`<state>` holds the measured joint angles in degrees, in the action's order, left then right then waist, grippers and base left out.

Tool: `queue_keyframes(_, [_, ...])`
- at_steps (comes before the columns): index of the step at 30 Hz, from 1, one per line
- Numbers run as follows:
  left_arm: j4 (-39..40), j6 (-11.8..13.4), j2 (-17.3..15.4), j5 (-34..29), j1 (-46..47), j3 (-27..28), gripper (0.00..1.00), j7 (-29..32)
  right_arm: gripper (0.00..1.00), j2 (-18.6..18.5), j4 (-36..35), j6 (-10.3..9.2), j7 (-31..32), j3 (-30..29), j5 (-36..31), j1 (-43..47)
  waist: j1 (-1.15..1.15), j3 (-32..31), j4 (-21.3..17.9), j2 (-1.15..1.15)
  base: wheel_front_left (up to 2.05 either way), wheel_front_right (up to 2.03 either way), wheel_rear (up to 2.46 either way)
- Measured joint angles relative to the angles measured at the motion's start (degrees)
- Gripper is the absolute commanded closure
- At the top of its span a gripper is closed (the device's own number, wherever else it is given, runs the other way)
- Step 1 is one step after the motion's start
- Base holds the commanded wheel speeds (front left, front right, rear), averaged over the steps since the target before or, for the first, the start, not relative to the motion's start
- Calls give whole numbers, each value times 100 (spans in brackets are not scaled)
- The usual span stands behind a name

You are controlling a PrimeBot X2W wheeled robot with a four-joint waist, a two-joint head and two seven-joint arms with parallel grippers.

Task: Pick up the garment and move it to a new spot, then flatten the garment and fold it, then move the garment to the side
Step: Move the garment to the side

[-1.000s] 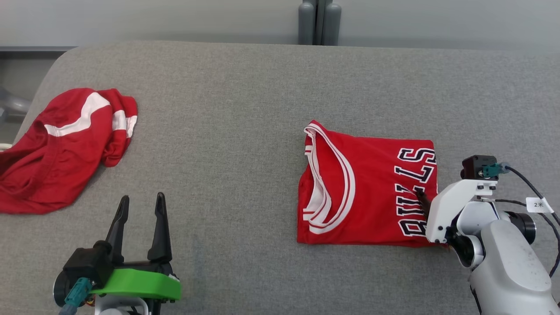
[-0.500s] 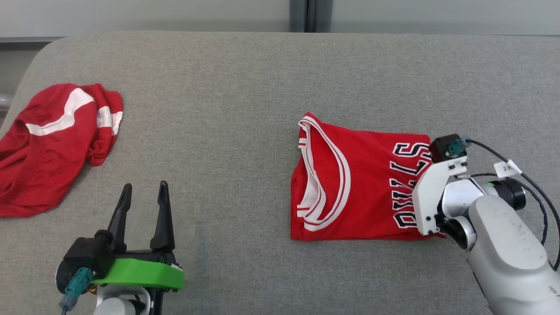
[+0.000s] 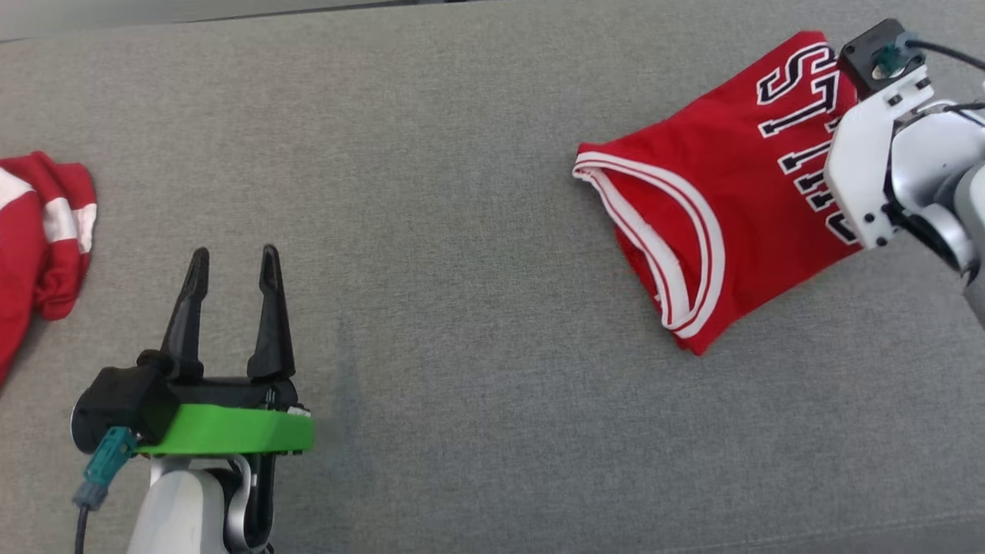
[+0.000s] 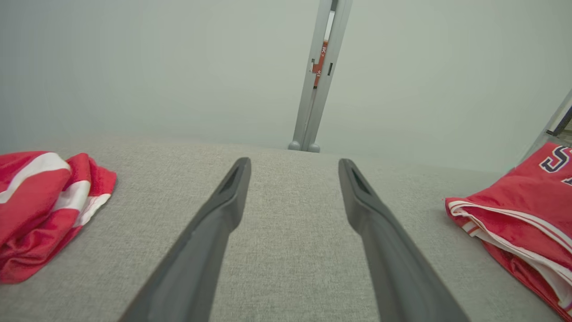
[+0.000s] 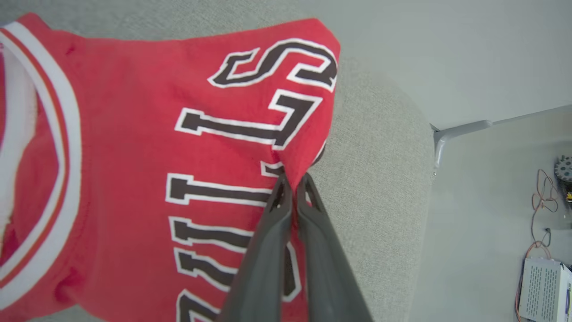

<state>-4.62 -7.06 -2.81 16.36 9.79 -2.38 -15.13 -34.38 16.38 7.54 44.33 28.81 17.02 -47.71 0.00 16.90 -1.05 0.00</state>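
1. Our right gripper (image 5: 292,181) has its fingers (image 5: 268,250) clenched together on a pinch of red cloth at the lettered edge of the jersey (image 5: 134,134). The cloth rises to a small peak where they bite.
2. The jersey (image 3: 739,177) is folded and sits at the far right of the grey fabric-covered desk (image 3: 462,231), partly under our right wrist (image 3: 869,169).
3. In the head view its long axis runs on a diagonal. The end with the black-and-white lettering is up at the far right, at the grasp. The end with the white-and-red trimmed opening points down and to our left, its lowest corner nearest to us.
4. From the left wrist view that trimmed end lies on the desk.
5. Our left gripper (image 3: 231,258) is at the near left, well apart from the jersey. Its fingers (image 4: 232,197) are released and spread wide, pointing away from us over bare desk, holding nothing.
6. A crumpled red garment with white stripes (image 3: 38,223) lies at the far left edge of the desk, well apart from both grippers.
7. Between the two garments nothing stands in the way.
8. Beyond the desk's far edge we see a pale wall and a grey upright post (image 4: 319,76).
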Motion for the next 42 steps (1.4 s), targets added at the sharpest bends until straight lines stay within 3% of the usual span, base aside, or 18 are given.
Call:
queue_keyframes(7, [185, -9, 2, -269, 380, -21, 0, 1, 100, -731, -70, 0, -58, -265, -34, -256, 0, 423, -405, 0, 0, 0, 0])
queue_keyframes(16, [561, -25, -137, -482, 671, -123, 0, 1, 100, -1466, 282, 1, -958, -708, -415, -33, 0, 1075, -744, 0, 0, 0, 0])
queue_keyframes(20, [748, -25, -250, -490, 736, -121, 0, 1, 100, -1699, 486, 1, -1365, -945, -727, -7, 0, 1346, -774, 0, 0, 0, 0])
queue_keyframes(27, [882, -25, -326, -509, 766, -194, 0, 1, 100, -1777, 899, 1, -1839, -1580, -1099, 42, 1, 1708, -643, 0, 0, 0, 0])
queue_keyframes(28, [887, -25, -337, -517, 767, -213, 0, 1, 85, -1768, 932, 1, -1897, -1660, -1166, 48, 1, 1731, -607, 0, 0, 0, 0])
queue_keyframes(29, [892, -25, -339, -519, 770, -225, 0, 1, 0, -1758, 964, 1, -1930, -1737, -1227, 61, 1, 1751, -573, 0, 0, 0, 0])
queue_keyframes(38, [775, -25, -248, -494, 693, -188, 0, 1, 0, -1211, 1150, 1, -2148, -2549, -1742, 549, 1, 1592, -329, 0, 0, 0, 0])
queue_keyframes(42, [615, -26, -180, -480, 523, -138, 0, 1, 0, -744, 1069, 1, -2494, -2909, -1762, 882, 0, 1276, -286, 0, 0, 0, 0])
